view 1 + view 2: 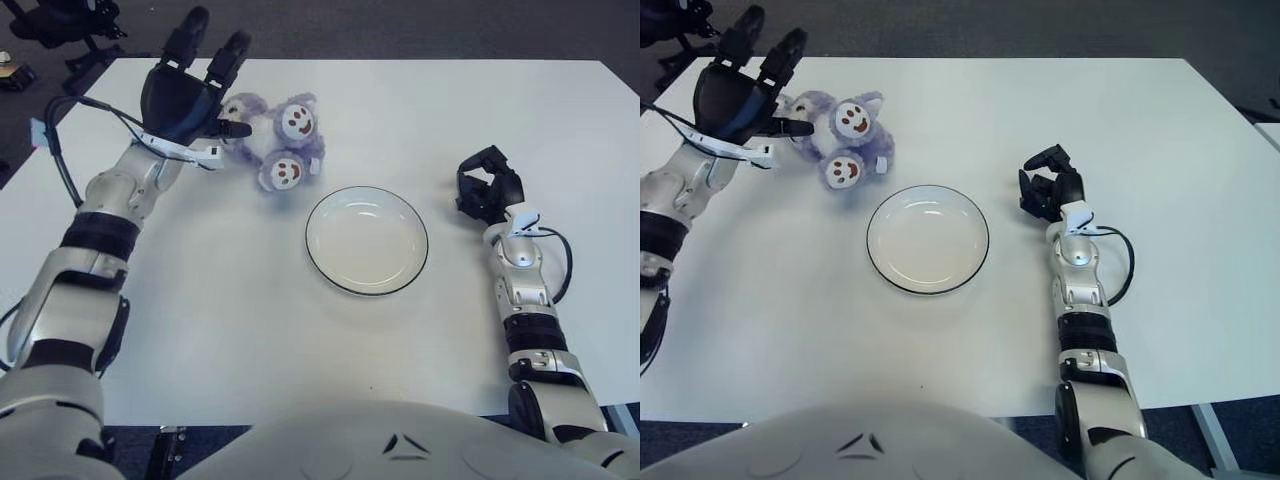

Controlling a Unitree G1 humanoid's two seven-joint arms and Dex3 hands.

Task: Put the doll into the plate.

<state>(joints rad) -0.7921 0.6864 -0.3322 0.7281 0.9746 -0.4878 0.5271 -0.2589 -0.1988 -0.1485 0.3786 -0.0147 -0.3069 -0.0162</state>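
I see the doll on the counter, just up-left of the plate; my left robot hand hovers released at its left edge; right robot hand, clenched, sits right of the plate.

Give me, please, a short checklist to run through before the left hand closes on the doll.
1. Left hand at the doll: ok, it shows at the doll's left side, fingers spread.
2. Grasp secured: not ok, no finger wraps the doll yet.
3. Plate holds nothing: ok.
4. Path from doll to plate: ok, only bare table lies between.
5. Right hand out of the way: ok, it shows right of the plate.
6. Doll's far side: cannot tell, hidden.
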